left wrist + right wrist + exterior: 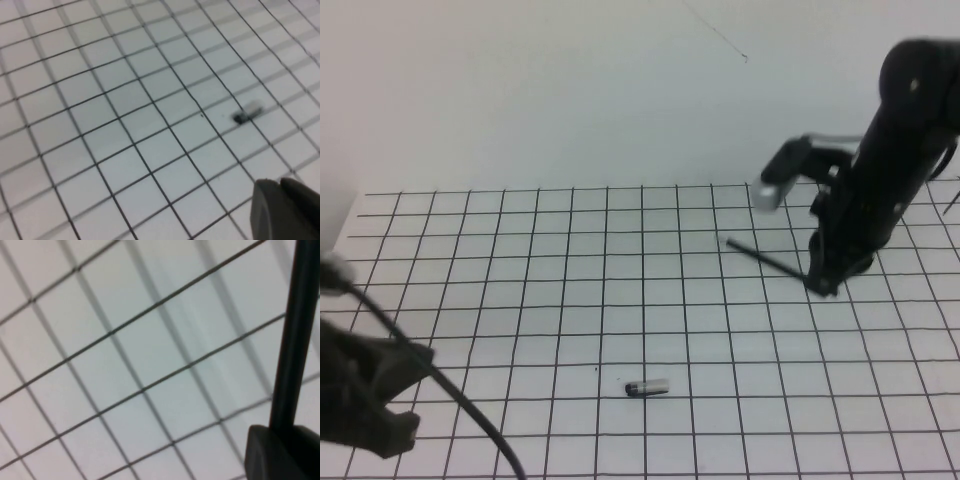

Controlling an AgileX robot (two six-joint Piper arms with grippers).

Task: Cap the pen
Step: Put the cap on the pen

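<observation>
On the gridded white table [520, 300], right gripper [823, 280] clamps the pen [765, 258], tip aimed left; cap [647, 388] lies nearer left gripper [375, 400], whose opening I cannot tell.

Matt black plastic pen [767, 260] clamped in my right gripper [823, 283], cap [647, 388] part clear glossy plastic, smooth white gridded table [520, 300], left gripper [380, 420] matt dark plastic at near-left edge

we see even, soft, bright light that washes the white gridded desk [570, 300] pale, with no hard glare. shadows are faint; blurred grey bands cross the grid in the right wrist view. all views are soft. the cap [247, 113] is smeared, and the left gripper [365, 400] is a dark blur.
</observation>
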